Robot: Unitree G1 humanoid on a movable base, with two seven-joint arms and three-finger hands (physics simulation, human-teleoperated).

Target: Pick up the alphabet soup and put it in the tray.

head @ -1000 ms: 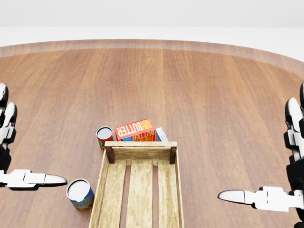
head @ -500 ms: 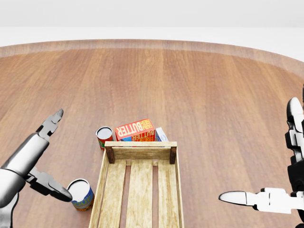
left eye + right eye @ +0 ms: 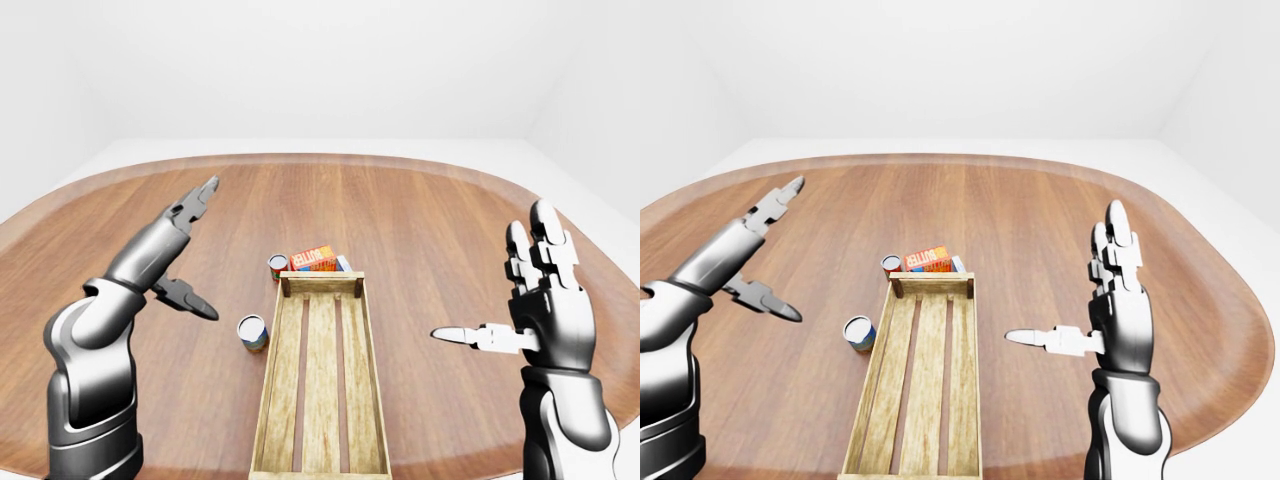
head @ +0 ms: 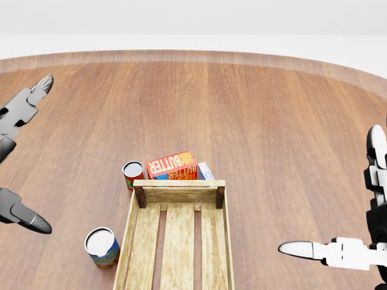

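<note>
The alphabet soup can [image 4: 101, 248], with a white lid and a blue and yellow label, stands upright on the wooden table just left of the wooden slatted tray [image 4: 179, 241]. Nothing lies in the tray. In the left-eye view my left hand [image 3: 205, 250] hovers open to the upper left of the can, clear of it, with its long fingers [image 3: 190, 210] pointing up and the thumb pointing down towards the can. My right hand [image 3: 495, 275] is raised open to the right of the tray, palm inward, holding nothing.
A red can [image 4: 133, 173], an orange butter box [image 4: 172, 165] and a small white and blue carton [image 4: 205, 171] crowd the tray's top end. The round table's rim [image 3: 320, 158] curves across the top of the views.
My left hand has swung from low beside the soup can up and to the left, spreading wider. The right hand, the can and the tray have stayed put.
</note>
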